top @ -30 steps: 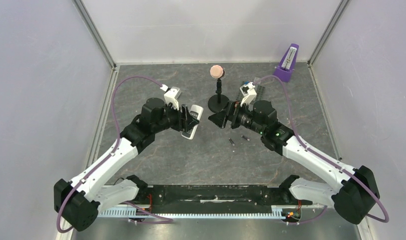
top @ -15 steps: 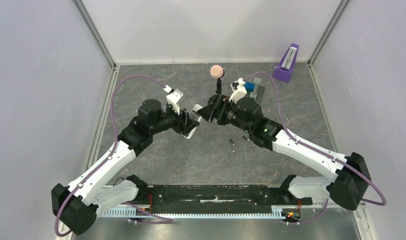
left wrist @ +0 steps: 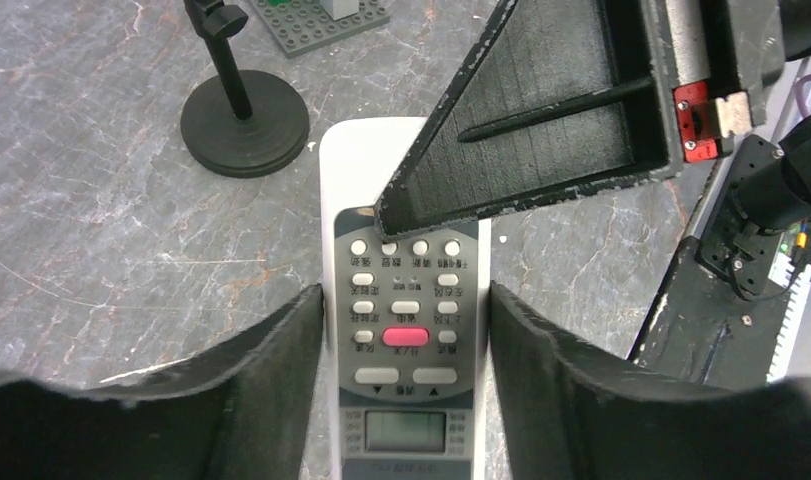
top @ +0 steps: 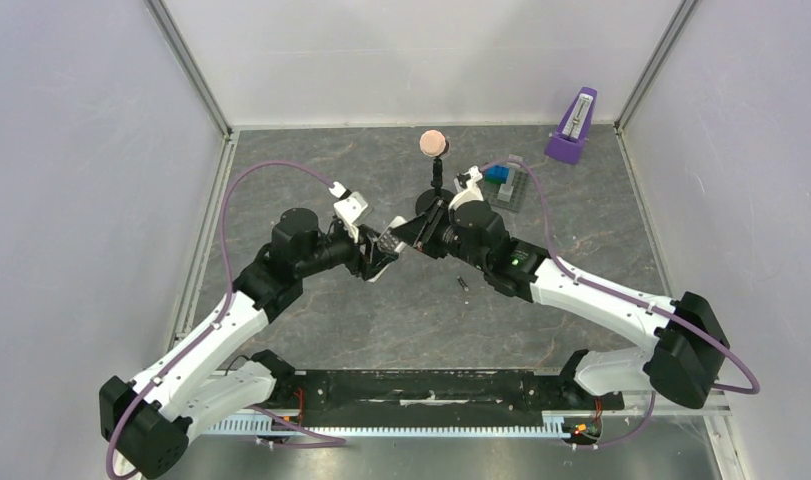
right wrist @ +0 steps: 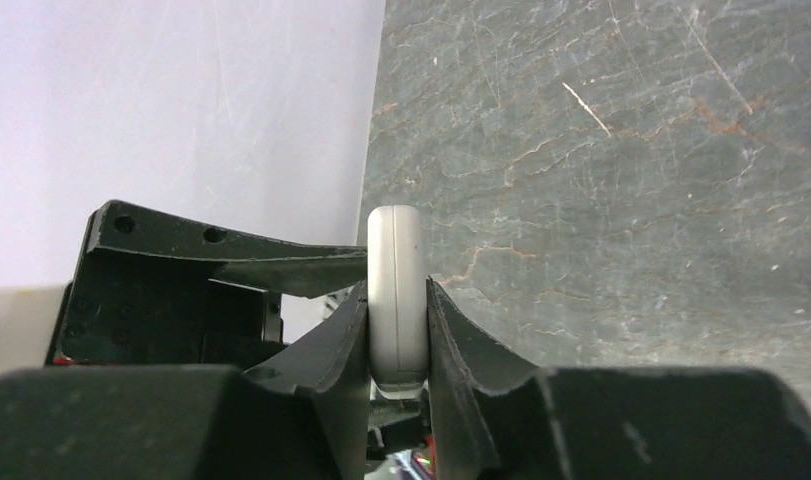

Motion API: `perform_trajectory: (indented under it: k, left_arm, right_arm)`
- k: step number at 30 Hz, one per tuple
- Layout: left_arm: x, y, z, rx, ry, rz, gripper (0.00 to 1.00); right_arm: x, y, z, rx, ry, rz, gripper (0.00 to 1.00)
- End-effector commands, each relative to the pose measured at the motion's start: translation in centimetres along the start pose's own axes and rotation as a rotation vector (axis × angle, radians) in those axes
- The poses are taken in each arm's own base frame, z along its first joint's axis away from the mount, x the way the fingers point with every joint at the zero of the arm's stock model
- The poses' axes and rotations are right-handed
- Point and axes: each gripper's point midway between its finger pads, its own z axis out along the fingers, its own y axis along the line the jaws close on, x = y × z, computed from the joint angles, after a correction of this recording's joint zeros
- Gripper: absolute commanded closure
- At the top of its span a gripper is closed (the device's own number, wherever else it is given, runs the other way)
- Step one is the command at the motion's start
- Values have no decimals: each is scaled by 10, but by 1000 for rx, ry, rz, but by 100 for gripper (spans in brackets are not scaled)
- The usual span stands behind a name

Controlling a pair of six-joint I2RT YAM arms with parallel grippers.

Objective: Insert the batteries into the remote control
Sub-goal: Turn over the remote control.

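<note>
The white remote control is held above the table, button face toward the left wrist camera. My left gripper is shut on its two long sides. My right gripper is shut on the remote's far end, one finger on the face and one on the back. One finger of the right gripper covers the top of the keypad. From above, both grippers meet at the remote in the middle of the table. One battery lies on the table beside the right arm. I see no other battery.
A black stand with a pink ball rises just behind the grippers, its round base close to the remote. A grey plate with blue blocks and a purple metronome sit at the back right. White walls enclose the table.
My right gripper has swung left to the remote and closed on its far end. The left arm has drawn the remote slightly nearer and higher. The right arm now covers one battery's spot.
</note>
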Motion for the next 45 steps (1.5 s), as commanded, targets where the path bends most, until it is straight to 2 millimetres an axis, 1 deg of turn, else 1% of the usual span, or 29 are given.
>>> perform_trajectory:
  k: [1, 3, 6, 9, 11, 12, 15, 18, 20, 21, 23, 27, 31, 33, 34, 35, 37, 42, 43, 44, 45]
  left_arm:
    - [-29, 1, -6, -27, -95, 36, 25]
    - [-28, 1, -10, -34, -103, 35, 22]
    - [-27, -3, -21, -33, -129, 80, 21]
    - [-28, -14, -34, 15, -163, 217, 20]
    - [-24, -25, -40, 76, -190, 331, 20]
    - [-22, -28, -42, 92, -201, 372, 19]
    - [-24, -34, -48, 122, -248, 487, 19]
    - [-27, -31, -43, 122, -259, 590, 19]
    - [-26, -28, -34, 131, -256, 677, 19]
    - [-34, -26, -31, 122, -286, 717, 19]
    - [-37, -23, -25, 113, -302, 779, 19]
    - [-29, -19, -15, 118, -267, 876, 20]
    - [-22, -16, -7, 113, -243, 909, 21]
    - [-17, -14, -4, 108, -226, 922, 26]
    - [-15, -13, -2, 102, -218, 933, 32]
    - [-11, -11, -1, 96, -207, 946, 41]
    - [-7, -6, -1, 74, -185, 945, 52]
    - [-5, -2, -3, 42, -185, 937, 66]
    - [-6, -1, -4, 35, -190, 933, 71]
    - [-6, -1, -3, 31, -193, 931, 74]
    - [-8, 0, -3, 25, -194, 924, 82]
  right_arm:
    - [-15, 5, -5, -3, -79, 148, 77]
    - [-18, 4, -7, 7, -89, 196, 77]
    - [-23, 1, -10, 31, -105, 260, 81]
    - [-33, -2, -15, 46, -126, 342, 81]
    - [-38, -9, -17, 76, -128, 407, 79]
    - [-39, -11, -18, 83, -123, 437, 78]
    - [-40, -15, -19, 103, -100, 537, 76]
    - [-38, -10, -19, 97, -61, 594, 76]
    - [-34, -5, -17, 92, -25, 610, 76]
    - [-33, -4, -16, 95, -21, 617, 76]
    - [-25, -1, -15, 90, 29, 638, 76]
    - [-21, 2, -14, 88, 58, 665, 76]
    - [-17, 4, -13, 84, 84, 697, 76]
    - [-14, 3, -12, 88, 98, 710, 76]
    - [-13, 3, -12, 89, 106, 720, 76]
    - [-11, 4, -11, 85, 115, 726, 76]
    - [-8, 4, -10, 76, 131, 745, 75]
    - [-3, 5, -9, 66, 158, 780, 73]
    - [-3, 4, -9, 66, 159, 785, 72]
    - [-2, 4, -10, 64, 160, 788, 67]
    - [-2, 3, -10, 66, 159, 789, 60]
